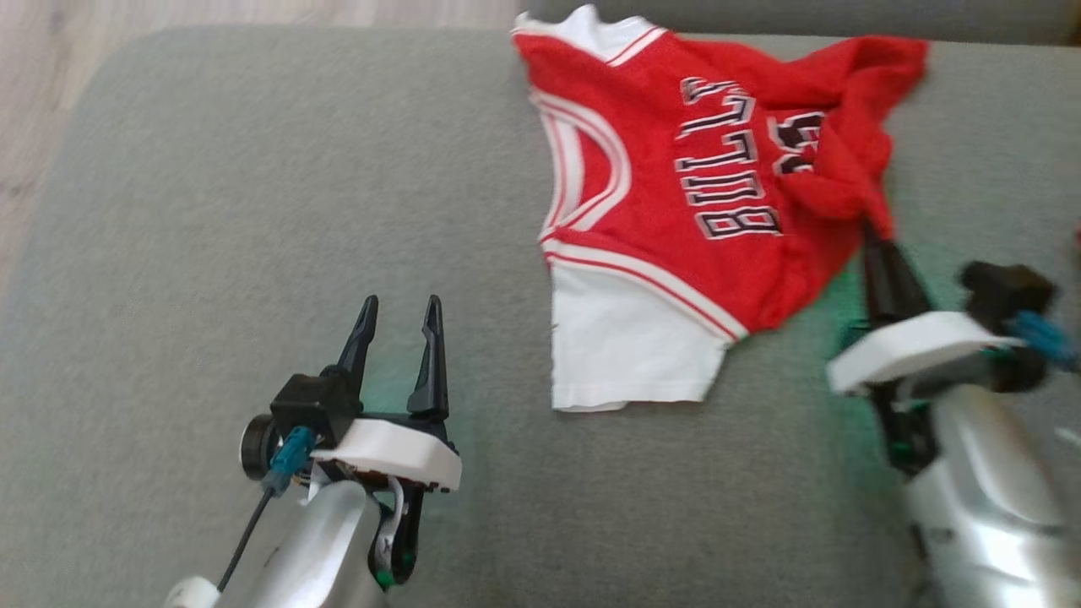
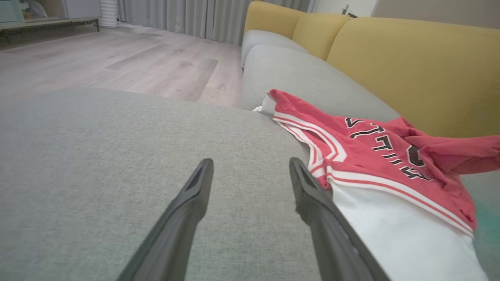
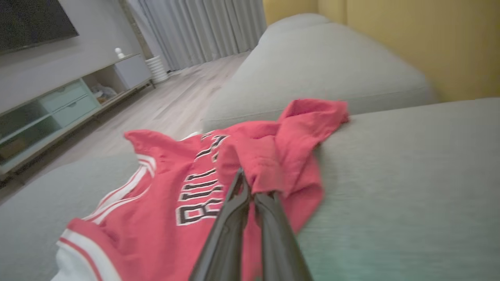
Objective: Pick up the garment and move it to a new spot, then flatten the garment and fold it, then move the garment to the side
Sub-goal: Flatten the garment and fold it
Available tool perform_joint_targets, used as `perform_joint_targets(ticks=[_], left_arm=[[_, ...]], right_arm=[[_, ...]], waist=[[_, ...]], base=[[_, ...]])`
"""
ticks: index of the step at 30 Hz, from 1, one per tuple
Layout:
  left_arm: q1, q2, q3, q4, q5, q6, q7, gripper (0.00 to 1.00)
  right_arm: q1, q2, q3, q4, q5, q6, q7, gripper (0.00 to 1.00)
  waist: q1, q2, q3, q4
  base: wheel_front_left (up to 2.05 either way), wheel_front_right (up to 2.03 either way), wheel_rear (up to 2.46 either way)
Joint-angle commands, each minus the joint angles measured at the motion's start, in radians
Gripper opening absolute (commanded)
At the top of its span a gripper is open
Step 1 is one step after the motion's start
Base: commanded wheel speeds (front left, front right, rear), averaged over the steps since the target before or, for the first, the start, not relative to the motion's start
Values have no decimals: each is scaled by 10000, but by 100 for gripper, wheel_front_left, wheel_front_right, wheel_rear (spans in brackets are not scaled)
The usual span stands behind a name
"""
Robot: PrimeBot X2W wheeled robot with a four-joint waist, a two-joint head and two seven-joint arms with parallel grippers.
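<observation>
- A grey sofa [image 1: 253, 211] with yellow backs [image 2: 410, 66] stands on a pale wood floor [image 2: 117, 62].
- A red and white jersey [image 1: 676, 219] lies on the seat, far right of centre. Its left half is flat and its right half is bunched up.
- The right gripper [image 3: 250, 187] is at the jersey's bunched side, its fingers pinched together on a red fold.
- The left gripper [image 1: 400, 302] is over bare cushion near the jersey, its fingers apart and holding nothing.
</observation>
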Motion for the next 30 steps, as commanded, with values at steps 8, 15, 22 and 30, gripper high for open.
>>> perform_joint_targets(ticks=[8,15,22,30], left_arm=[[81,47,225,-356,-151,12,-97,100],[83,47,129,-364,-241,98,-97,100],[53,47,137,-330,-214,91,-97,100],[30,47,73,-408,-422,93,-97,100]], right_arm=[[1225,-1395,-1526,-2417,-1090,-7,1515,0],[1938,-969,-2635,-3770,-2101,-7,2396,100],[2136,-207,-3090,-4661,-2904,-7,2103,100],[3275,478,-1901,-5525,-1726,-7,590,100]], waist=[[0,0,-665,-991],[0,0,-791,-1236],[0,0,-884,-1439],[0,0,-934,-1790]], base=[[0,0,0],[0,0,0],[0,0,0],[0,0,0]])
